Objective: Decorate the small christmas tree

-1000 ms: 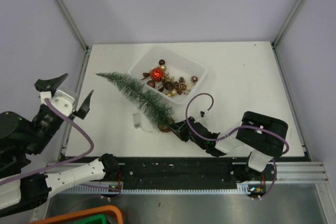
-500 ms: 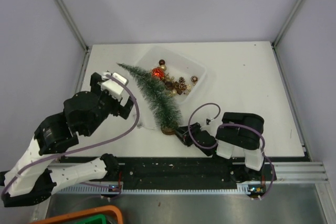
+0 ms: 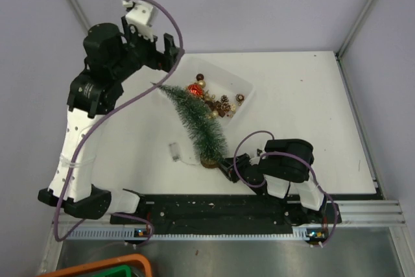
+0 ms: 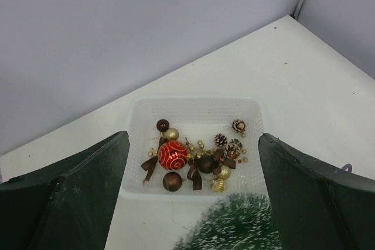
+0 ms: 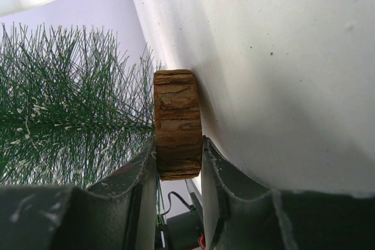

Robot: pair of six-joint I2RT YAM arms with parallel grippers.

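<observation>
The small christmas tree (image 3: 196, 123) leans with its tip over the white tray (image 3: 244, 84) and its wooden disc base (image 3: 208, 159) near the table's front. My right gripper (image 3: 224, 164) is shut on the edge of that base; the right wrist view shows the disc (image 5: 177, 115) pinched between both fingers (image 5: 140, 174), with the bristles (image 5: 70, 109) to the left. My left gripper (image 3: 155, 50) is open and empty, raised high above the tray's far left side. In the left wrist view the gripper (image 4: 192, 144) looks down on the tray (image 4: 193, 103), a red bauble (image 4: 172, 155), pinecones (image 4: 220, 140) and the tree (image 4: 234, 226).
The tray also holds brown and gold baubles (image 3: 213, 104) and brown ribbons. A small clear object (image 3: 174, 151) lies on the table left of the tree's base. Metal frame posts and grey walls stand on the left, back and right. An orange-rimmed bin (image 3: 110, 266) is below the table's front left.
My left arm has swung back and right from the table's left edge to high over the tray. The tree has turned in my right gripper, its tip now over the tray.
</observation>
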